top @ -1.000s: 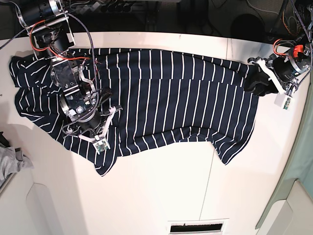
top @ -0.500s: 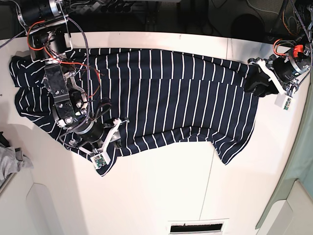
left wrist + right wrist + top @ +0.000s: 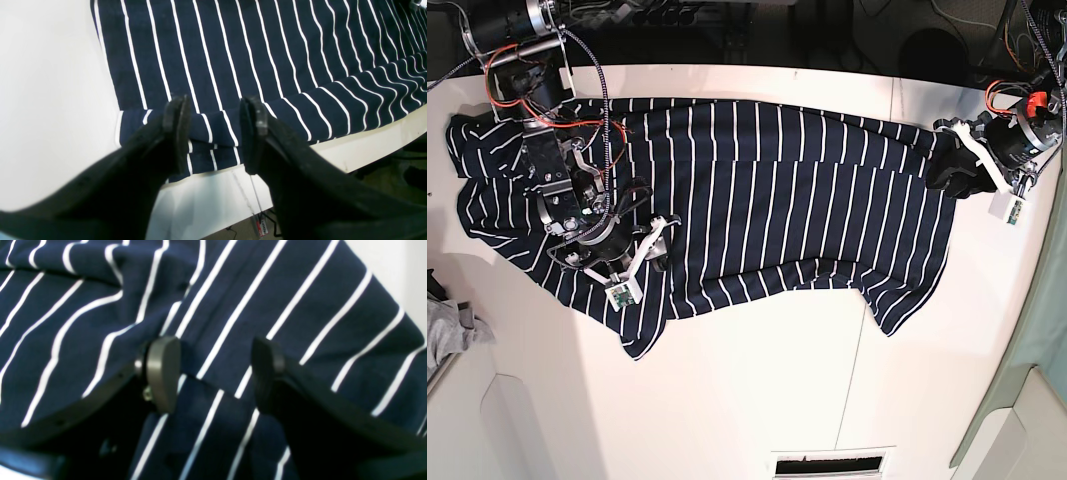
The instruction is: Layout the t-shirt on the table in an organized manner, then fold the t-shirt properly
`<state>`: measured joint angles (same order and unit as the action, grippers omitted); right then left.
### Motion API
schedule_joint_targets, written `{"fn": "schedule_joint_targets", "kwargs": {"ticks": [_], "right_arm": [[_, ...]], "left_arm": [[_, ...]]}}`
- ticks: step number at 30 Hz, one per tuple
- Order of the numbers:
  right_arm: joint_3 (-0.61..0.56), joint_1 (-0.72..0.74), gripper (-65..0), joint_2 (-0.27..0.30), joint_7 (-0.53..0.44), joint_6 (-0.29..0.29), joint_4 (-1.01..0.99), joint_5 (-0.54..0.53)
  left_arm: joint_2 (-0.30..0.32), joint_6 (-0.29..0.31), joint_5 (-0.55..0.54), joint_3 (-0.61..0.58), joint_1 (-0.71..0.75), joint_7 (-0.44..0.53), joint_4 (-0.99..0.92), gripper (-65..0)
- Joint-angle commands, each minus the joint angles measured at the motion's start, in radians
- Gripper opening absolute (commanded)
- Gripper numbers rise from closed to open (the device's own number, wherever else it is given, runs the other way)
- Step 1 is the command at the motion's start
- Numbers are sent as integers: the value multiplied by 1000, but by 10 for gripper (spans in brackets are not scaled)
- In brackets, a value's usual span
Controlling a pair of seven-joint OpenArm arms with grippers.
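Observation:
The navy t-shirt [image 3: 777, 200] with thin white stripes lies spread lengthwise across the white table [image 3: 757, 380], one flap hanging toward the front at the lower left. My right gripper [image 3: 615, 255] hovers over the shirt's left part. The right wrist view shows this gripper [image 3: 217, 373] open, both fingers apart above rumpled t-shirt fabric [image 3: 233, 306]. My left gripper [image 3: 949, 165] sits at the shirt's right end. In the left wrist view it [image 3: 215, 133] stands open, straddling a folded edge of the t-shirt [image 3: 233, 66] near the table's [image 3: 50, 100] rim.
A small grey cloth [image 3: 447, 330] lies off the table's left edge. A dark seam [image 3: 857, 350] runs across the tabletop, and a slotted vent [image 3: 832, 465] sits at the front edge. Cables and motors crowd the back left corner [image 3: 517, 40].
My right gripper has opened and let go of the shirt. It dipped toward the front, then came back over the shirt's left part. The left arm has not moved.

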<state>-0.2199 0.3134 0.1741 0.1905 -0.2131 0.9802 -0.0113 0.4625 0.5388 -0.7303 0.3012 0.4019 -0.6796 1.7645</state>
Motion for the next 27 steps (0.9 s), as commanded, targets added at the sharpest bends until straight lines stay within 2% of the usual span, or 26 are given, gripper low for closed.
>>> {"fn": "schedule_joint_targets", "kwargs": {"ticks": [1, 10, 15, 16, 20, 25, 27], "right_arm": [[3, 24, -312, -1, -16, 3, 8, -4], [3, 25, -312, -39, -18, 4, 8, -4], [3, 25, -318, -42, -19, 7, 9, -4], [3, 25, -343, -42, -19, 8, 9, -4], [3, 24, -509, -42, -19, 7, 9, -3], [3, 25, -650, -42, -42, 7, 9, 18], [3, 25, -650, -42, -42, 7, 9, 49]], "left_arm": [[14, 7, -17, 8, -3, 25, 13, -379], [14, 7, -29, 8, -2, 24, 13, -379], [14, 7, -29, 8, -2, 24, 13, -379], [14, 7, -29, 8, -2, 24, 13, -379], [14, 7, -29, 8, -3, 24, 13, -379], [14, 7, -29, 8, -3, 24, 13, -379], [14, 7, -29, 8, -3, 24, 13, -379]]}}
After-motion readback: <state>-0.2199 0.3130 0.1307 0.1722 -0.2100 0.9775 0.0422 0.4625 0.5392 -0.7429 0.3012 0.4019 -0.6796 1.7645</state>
